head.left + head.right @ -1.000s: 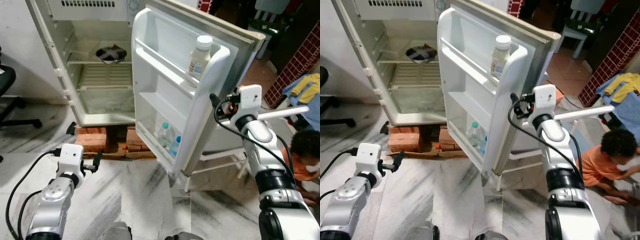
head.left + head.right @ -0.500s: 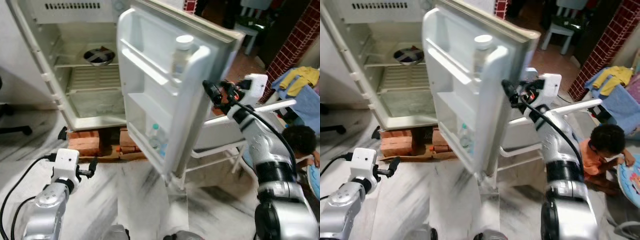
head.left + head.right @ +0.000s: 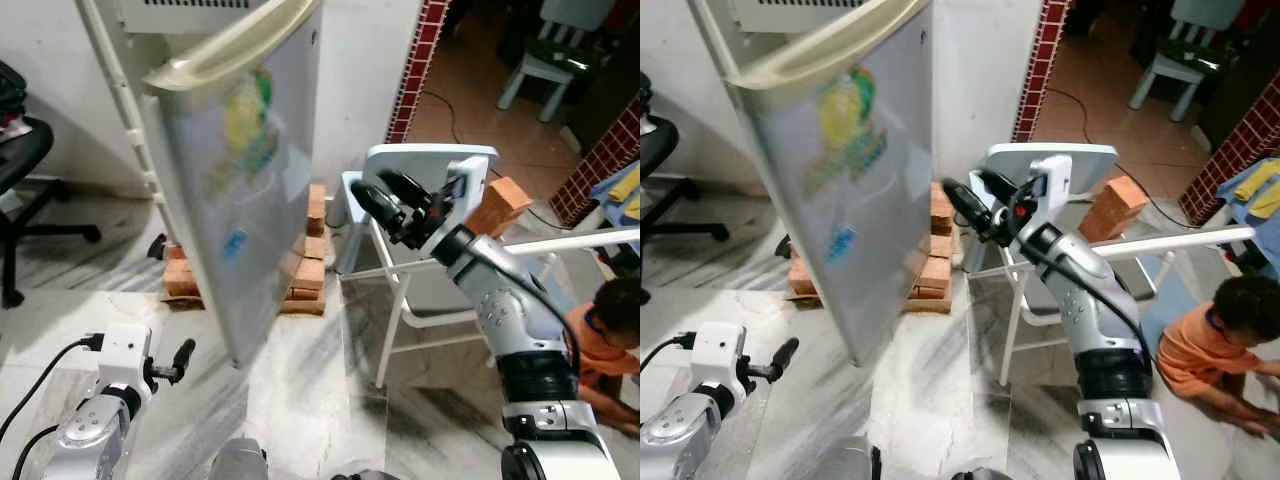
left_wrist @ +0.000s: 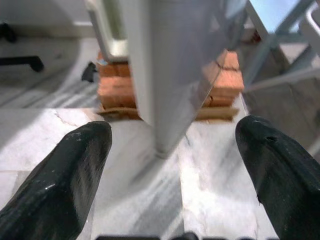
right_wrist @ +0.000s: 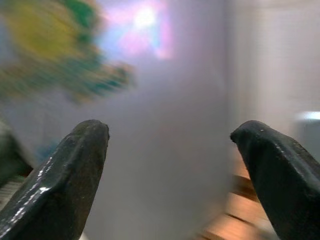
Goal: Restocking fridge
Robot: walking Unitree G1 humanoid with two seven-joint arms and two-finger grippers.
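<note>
Marble floor (image 3: pixel 300 390) runs up to the fridge (image 3: pixel 130 60) on its bricks (image 3: pixel 305 270). Fridge door (image 3: pixel 240 170) stands partly shut, closing apparently the step in hand. Right gripper (image 3: pixel 385 205), fingers spread, empty, sits beside its outer face; left gripper (image 3: pixel 180 355) hangs low, released. Next: push the door flush.

Right arm: we hold it raised and reaching forward and to our left, silver forearm angled upward, wrist bent. Right tool (image 3: pixel 375 196): two long black fingers (image 5: pixel 80 165) spread wide apart, empty, pointing left.

Left arm: we keep it low at our left side, elbow bent, forearm aimed forward near the floor. Left tool (image 3: pixel 180 358): black fingers (image 4: pixel 65 170) parted wide in the wrist view, gripping nothing, pointing forward.
</note>
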